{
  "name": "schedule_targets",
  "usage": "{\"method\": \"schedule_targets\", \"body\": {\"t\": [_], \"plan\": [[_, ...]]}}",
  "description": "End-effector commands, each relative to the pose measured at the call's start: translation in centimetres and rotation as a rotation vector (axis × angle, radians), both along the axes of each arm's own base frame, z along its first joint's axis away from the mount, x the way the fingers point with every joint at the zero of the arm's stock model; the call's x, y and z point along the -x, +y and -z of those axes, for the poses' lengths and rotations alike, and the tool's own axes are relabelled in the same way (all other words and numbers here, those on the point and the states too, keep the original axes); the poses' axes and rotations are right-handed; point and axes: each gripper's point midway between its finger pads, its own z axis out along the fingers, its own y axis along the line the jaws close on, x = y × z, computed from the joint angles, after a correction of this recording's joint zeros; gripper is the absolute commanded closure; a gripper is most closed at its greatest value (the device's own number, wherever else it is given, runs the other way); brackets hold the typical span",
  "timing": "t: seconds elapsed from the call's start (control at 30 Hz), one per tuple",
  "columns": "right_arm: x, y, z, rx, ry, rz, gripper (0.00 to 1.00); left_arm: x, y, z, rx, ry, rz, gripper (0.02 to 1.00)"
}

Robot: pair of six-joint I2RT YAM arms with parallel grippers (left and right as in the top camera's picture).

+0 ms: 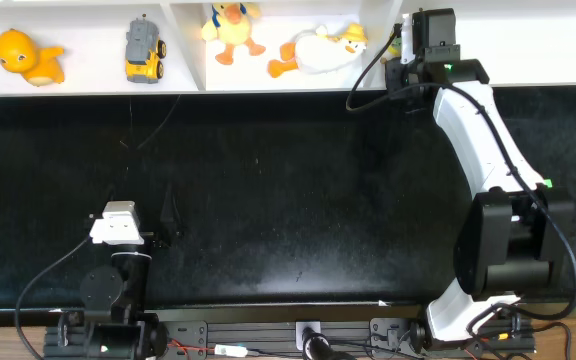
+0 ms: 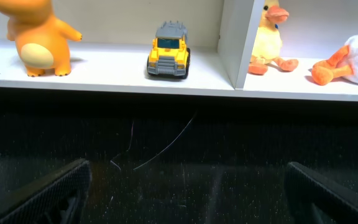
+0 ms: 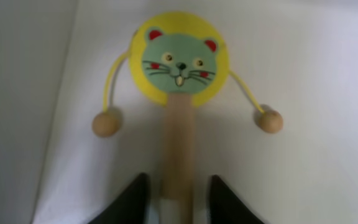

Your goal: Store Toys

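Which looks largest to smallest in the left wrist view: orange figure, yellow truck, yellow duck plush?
1. orange figure, even though the frame edge cuts it.
2-3. yellow duck plush and yellow truck look about alike; the duck is cut off, so I won't rank them.

Toy count was five: one orange critter, one truck, two ducks, yellow duck plus white duck, one rattle. Arms were two: left arm, right arm.

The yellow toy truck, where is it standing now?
The yellow toy truck stands on the white shelf at the top view's upper left, between the orange figure and the divider.
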Motion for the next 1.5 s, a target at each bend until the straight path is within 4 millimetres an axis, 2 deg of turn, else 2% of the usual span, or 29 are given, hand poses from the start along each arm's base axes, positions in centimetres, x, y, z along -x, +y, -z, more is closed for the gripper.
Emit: {"method": "schedule_targets", "body": {"t": [0.03, 0.1, 0.2, 0.27, 0.37, 0.43, 0.47, 0.57, 0.63, 0.83, 1.27, 1.33, 1.37, 1.43, 1.47, 1.5], "plan": [[0.0, 0.4, -2.4, 0.003, -0.035, -0.003, 0.467, 0.1, -0.2, -0.1, -0.021, -0.008, 0.012, 0.02], [1.0, 0.2, -4.2, 0.006, -0.07, 0.001, 0.474, 0.1, -0.2, -0.1, -0.021, -0.008, 0.012, 0.023], [3.7, -0.1, -4.8, 0.006, -0.076, 0.001, 0.454, 0.1, -0.2, -0.1, -0.021, -0.008, 0.012, 0.023], [6.1, -0.3, -4.4, 0.007, -0.063, 0.002, 0.373, 0.1, -0.2, -0.1, -0.021, -0.008, 0.012, 0.023], [11.3, -0.9, -3.4, -0.011, -0.038, 0.037, 0.2, 0.1, -0.2, -0.1, -0.021, -0.008, 0.012, 0.02], [14.1, -1.3, -2.8, -0.013, -0.025, 0.046, 0.036, 0.1, -0.2, -0.1, -0.021, -0.008, 0.012, 0.02], [16.8, -1.7, -2.4, -0.011, -0.003, 0.051, 0.005, 0.1, -0.2, -0.1, -0.021, -0.007, 0.012, 0.02], [19.7, -2.0, -2.2, -0.008, 0.023, 0.054, 0.003, 0.1, -0.2, -0.1, -0.021, -0.008, 0.012, 0.02], [20.8, -2.1, -2.3, -0.008, 0.024, 0.054, 0.005, 0.1, -0.2, -0.1, -0.021, -0.008, 0.012, 0.02], [21.9, -2.2, -4.5, -0.017, -0.056, 0.053, 0.005, 0.1, -0.2, -0.1, -0.021, -0.008, 0.012, 0.02], [21.4, -1.8, -4.8, -0.065, -0.074, 0.045, 0.005, 0.1, -0.2, -0.1, -0.021, -0.008, 0.012, 0.02], [21.1, -3.6, -4.8, -0.059, -0.083, 0.111, 0.005, 0.1, -0.2, -0.1, -0.021, -0.007, 0.012, 0.02], [21.5, -6.2, -4.3, -0.03, -0.058, 0.203, 0.003, 0.1, -0.2, -0.1, -0.021, -0.008, 0.012, 0.02], [21.9, -8.8, -3.9, 0.014, -0.037, 0.252, 0.005, 0.1, -0.2, -0.1, -0.021, -0.008, 0.012, 0.02], [22.2, -10.8, -3.4, 0.024, -0.017, 0.3, 0.007, 0.1, -0.2, -0.1, -0.021, -0.008, 0.012, 0.023], [22.4, -11.5, -3.3, 0.028, -0.01, 0.317, 0.003, 0.1, -0.2, -0.1, -0.021, -0.007, 0.012, 0.02]]}}
